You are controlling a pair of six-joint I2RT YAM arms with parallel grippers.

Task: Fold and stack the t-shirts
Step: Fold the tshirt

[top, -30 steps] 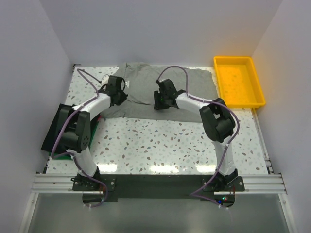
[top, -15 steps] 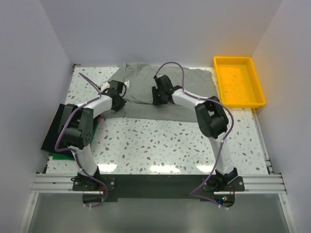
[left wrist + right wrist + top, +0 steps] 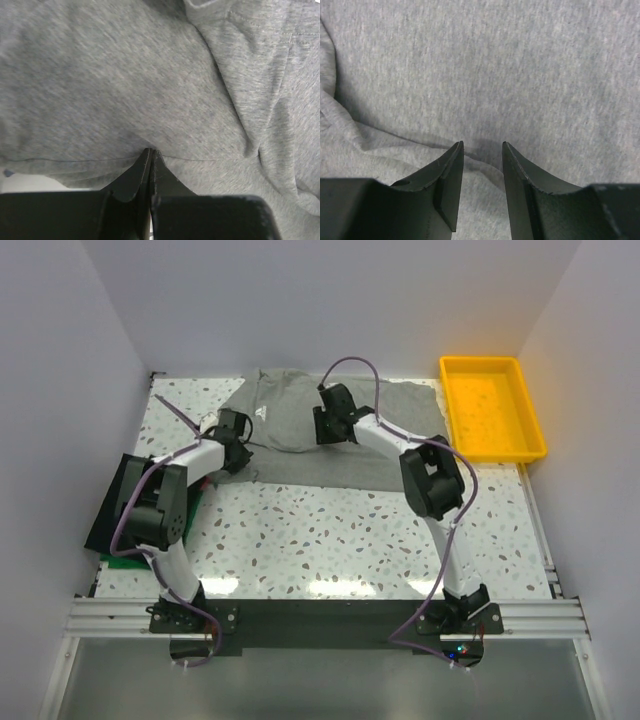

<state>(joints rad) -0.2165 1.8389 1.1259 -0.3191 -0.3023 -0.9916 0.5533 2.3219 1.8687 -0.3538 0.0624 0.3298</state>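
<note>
The left pincer point(image 3: 151, 152) is pressed together, and its two tips meet on the hem of the grey t-shirt point(image 3: 340, 465) - a thin edge of cloth is pinched between them. In the left wrist view the fabric rises away from the tips in a loose fold, with a seam line running just beside the grip.

The right pincer point(image 3: 481, 145) is spread partway, with a clear gap between the fingers. It hangs low over the same shirt. A shallow ridge of grey cloth crosses just beyond the tips, and nothing sits between them.

From above, the left arm point(image 3: 190, 460) has its elbow out toward the left edge of the counter point(image 3: 330, 530). Its forearm angles inward and ends at the shirt's left side, near the small white logo point(image 3: 262, 412). The right arm point(image 3: 385, 445) rises from its base to a bent elbow, then stretches left and far, so that its wrist is over the middle of the shirt - well apart from the left one.

The grey t-shirt lies spread across the far middle of the counter. A folded black t-shirt point(image 3: 108, 510) lies at the left edge, partly under the left arm, with a green t-shirt point(image 3: 118, 560) showing from beneath it. A yellow tray point(image 3: 497, 454) sits at the far right, just beside the grey shirt's right edge.
</note>
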